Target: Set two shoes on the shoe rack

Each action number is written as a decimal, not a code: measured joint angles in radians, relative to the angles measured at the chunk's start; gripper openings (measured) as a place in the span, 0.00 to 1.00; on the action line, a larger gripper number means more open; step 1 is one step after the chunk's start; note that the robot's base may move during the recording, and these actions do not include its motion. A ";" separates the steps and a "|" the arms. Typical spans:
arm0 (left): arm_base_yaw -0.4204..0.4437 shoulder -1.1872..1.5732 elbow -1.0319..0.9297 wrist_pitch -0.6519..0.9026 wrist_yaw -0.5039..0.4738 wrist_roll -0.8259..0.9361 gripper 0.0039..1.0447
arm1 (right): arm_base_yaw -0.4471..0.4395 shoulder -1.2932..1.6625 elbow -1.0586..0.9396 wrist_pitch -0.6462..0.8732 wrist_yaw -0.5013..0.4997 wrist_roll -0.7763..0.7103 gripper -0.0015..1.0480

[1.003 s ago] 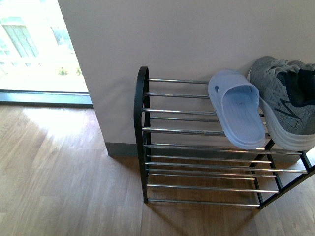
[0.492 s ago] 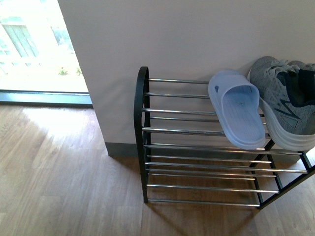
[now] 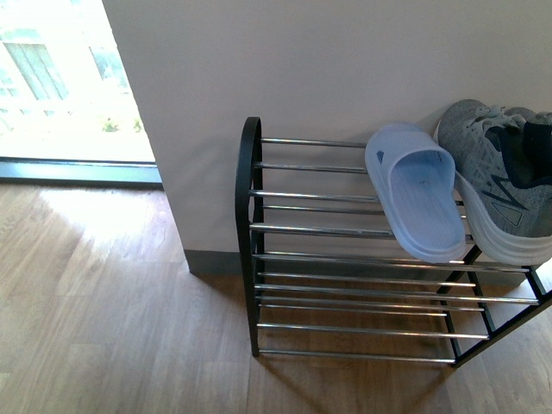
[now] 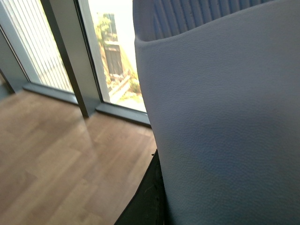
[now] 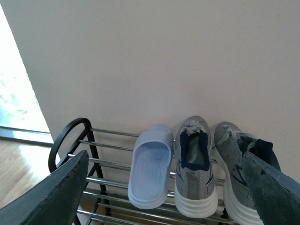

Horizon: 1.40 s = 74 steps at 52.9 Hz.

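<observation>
Shoe rack [image 3: 345, 259]: stands on the wood floor [image 3: 103, 319] against the pale wall [image 3: 302, 69]; black frame, chrome bars in several tiers.
Sandal on rack [image 3: 416, 191]: pale blue slide lying on the rack's top tier, toe toward the wall, heel at the front bar.
Sneakers [image 5: 194, 164]: two grey knit shoes with white soles on the same top tier, side by side; the nearer one sits just beside the sandal, the second sneaker [image 5: 243, 168] on its far side, partly behind a gripper finger.
Second sandal [image 4: 220, 112]: a pale blue rubber surface fills most of the left wrist view, well away from the rack, with a window [image 4: 112, 51] behind it.
Left gripper: its fingers are not clearly seen; it is shut on the second sandal.
Right gripper [image 5: 164, 187]: spread wide with nothing between its fingers [image 5: 51, 197], facing the rack's top tier.
</observation>
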 joint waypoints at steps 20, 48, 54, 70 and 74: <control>0.459 0.235 0.103 -0.085 0.643 -0.320 0.02 | 0.000 0.000 0.000 0.000 0.000 0.002 0.91; 0.323 0.892 0.391 0.072 0.846 -0.189 0.02 | 0.000 0.000 0.000 0.000 0.000 0.002 0.91; 0.318 0.994 0.444 0.096 0.858 -0.147 0.02 | 0.000 0.000 0.000 0.000 0.000 0.002 0.91; 0.336 1.288 0.598 0.112 0.949 -0.021 0.02 | 0.000 0.000 0.000 0.000 0.000 0.002 0.91; 0.336 1.341 0.644 0.104 0.972 0.016 0.02 | 0.000 0.000 0.000 0.000 0.000 0.002 0.91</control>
